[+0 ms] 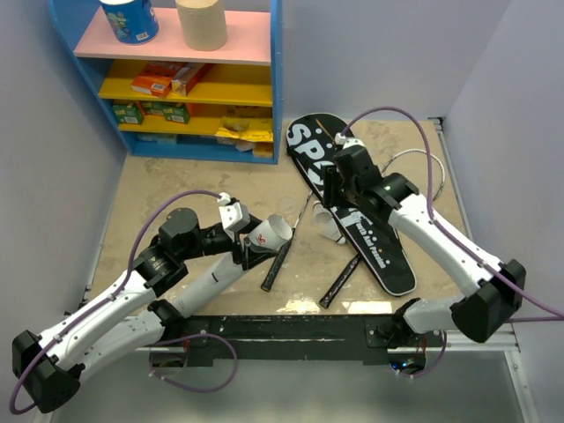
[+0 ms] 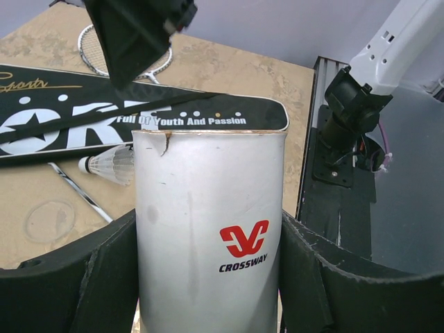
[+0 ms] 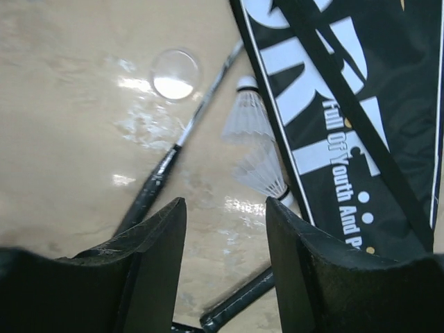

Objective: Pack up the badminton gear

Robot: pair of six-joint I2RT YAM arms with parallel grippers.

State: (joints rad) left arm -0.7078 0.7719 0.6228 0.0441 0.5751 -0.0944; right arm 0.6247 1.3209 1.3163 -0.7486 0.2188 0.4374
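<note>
Left fingers (image 2: 104, 277) clamp one white tube (image 2: 208, 236) | right fingers (image 3: 152, 263) apart, empty | desk (image 1: 176, 185): two shuttlecocks (image 3: 246, 114), two rackets (image 1: 275, 264), one bag (image 3: 333, 104)

Blue roll (image 1: 129, 19), tan roll (image 1: 202, 23), coloured boxes (image 1: 152, 85)

Light was even and bright, shadows soft. Glare streaked the glossy table (image 3: 149, 114) in the right wrist view, where the tabletop looked slightly blurred.
</note>
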